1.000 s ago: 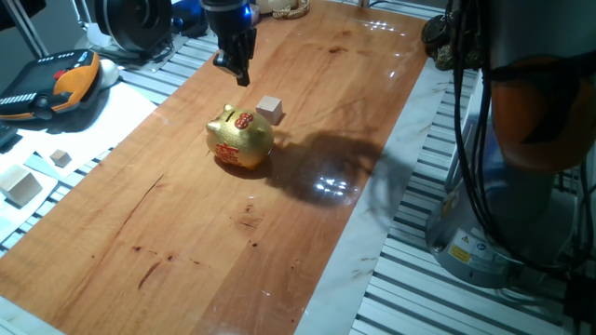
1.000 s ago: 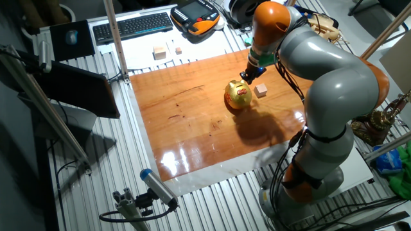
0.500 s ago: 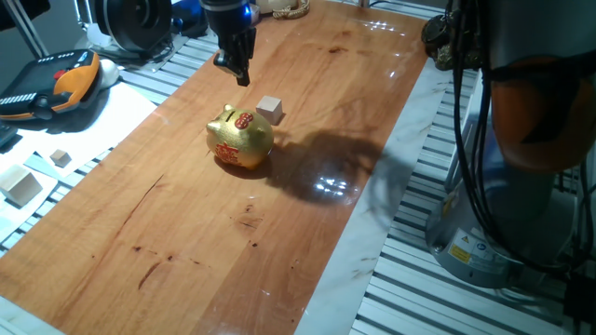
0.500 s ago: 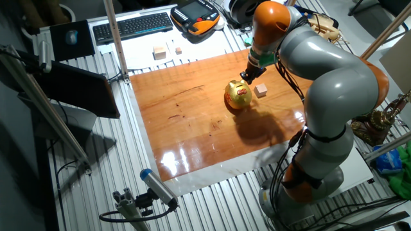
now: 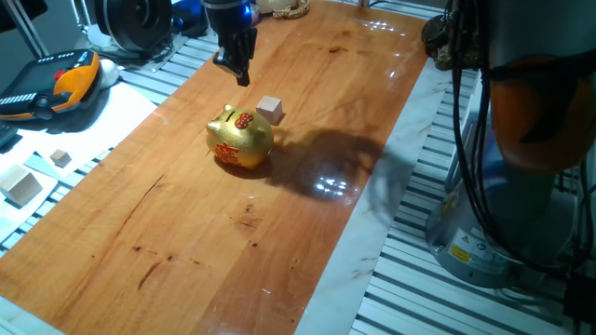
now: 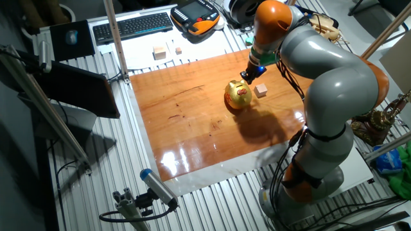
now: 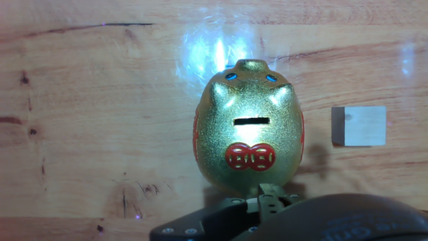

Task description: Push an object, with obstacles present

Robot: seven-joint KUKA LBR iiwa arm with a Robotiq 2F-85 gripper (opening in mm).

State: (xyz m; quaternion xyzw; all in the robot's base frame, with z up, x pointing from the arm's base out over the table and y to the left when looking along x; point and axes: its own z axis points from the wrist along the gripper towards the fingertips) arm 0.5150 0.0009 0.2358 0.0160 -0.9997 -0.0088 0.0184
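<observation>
The small pale wooden cube (image 5: 270, 110) rests on the wooden table (image 5: 186, 242), just behind and to the right of the golden piggy bank (image 5: 240, 138). My gripper (image 5: 242, 76) hangs above the table beyond the piggy bank, to the left of the cube, touching neither. Its fingers look closed together and hold nothing. In the other fixed view the gripper (image 6: 246, 74) is above the piggy bank (image 6: 239, 94), with the cube (image 6: 260, 90) to the right. The hand view looks down on the piggy bank (image 7: 249, 130), with the cube (image 7: 360, 126) to its right and the fingertips (image 7: 268, 198) at the bottom edge.
A larger pale wooden block (image 5: 20, 185) and a tiny cube (image 5: 60, 157) lie off the board to the left. An orange-and-black pendant (image 5: 51, 86) sits at the far left. A keyboard (image 6: 131, 25) lies beyond the table. The robot's base (image 6: 321, 160) stands at the table's right side.
The gripper has not moved. The piggy bank and the cube have not moved.
</observation>
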